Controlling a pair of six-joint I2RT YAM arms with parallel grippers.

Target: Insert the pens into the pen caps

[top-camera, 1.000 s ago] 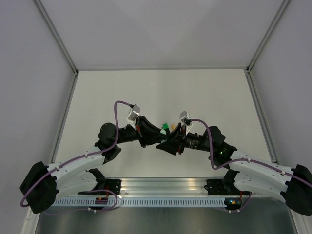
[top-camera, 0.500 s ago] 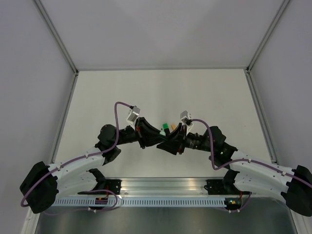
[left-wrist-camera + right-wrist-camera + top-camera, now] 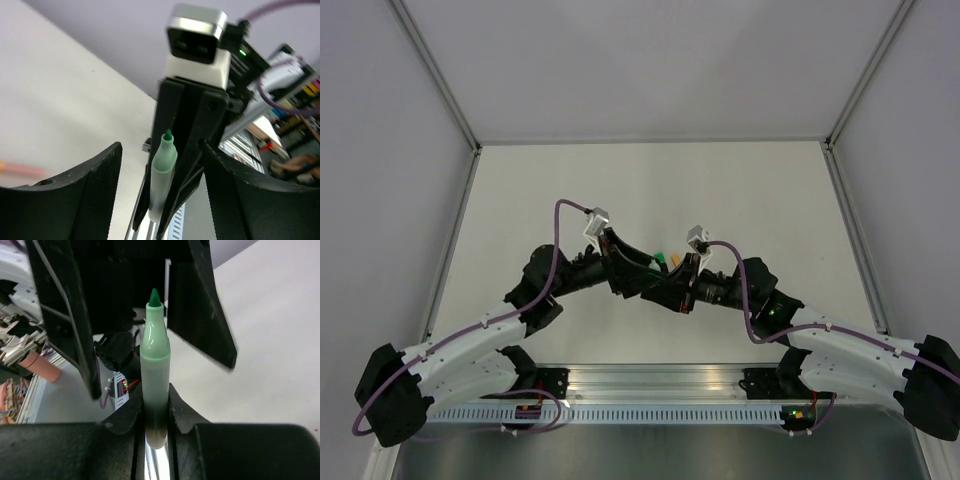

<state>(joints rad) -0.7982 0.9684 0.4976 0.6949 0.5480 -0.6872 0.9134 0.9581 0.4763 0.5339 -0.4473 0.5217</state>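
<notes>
My right gripper (image 3: 156, 396) is shut on the lower barrel of a translucent pale green pen (image 3: 154, 360), which stands with its dark green tip uncapped. In the left wrist view the same pen (image 3: 163, 167) sits between the right arm's black fingers (image 3: 192, 150). My left gripper (image 3: 161, 147) is open, its fingers wide on either side of the pen and not touching it. From above, the left gripper (image 3: 632, 272) and right gripper (image 3: 667, 285) meet nose to nose over mid-table. A small bright green piece (image 3: 660, 259) and an orange one (image 3: 673, 260) lie just behind them, too small to tell pen from pen cap.
A blurred pink shape (image 3: 20, 169) lies on the white table (image 3: 740, 190) to the left in the left wrist view. Grey walls enclose the table on three sides. The aluminium rail (image 3: 660, 385) with both arm bases runs along the near edge.
My left gripper has opened and let go of the pale green pen. The right gripper has closed further on the pen. The left wrist has shifted slightly.
</notes>
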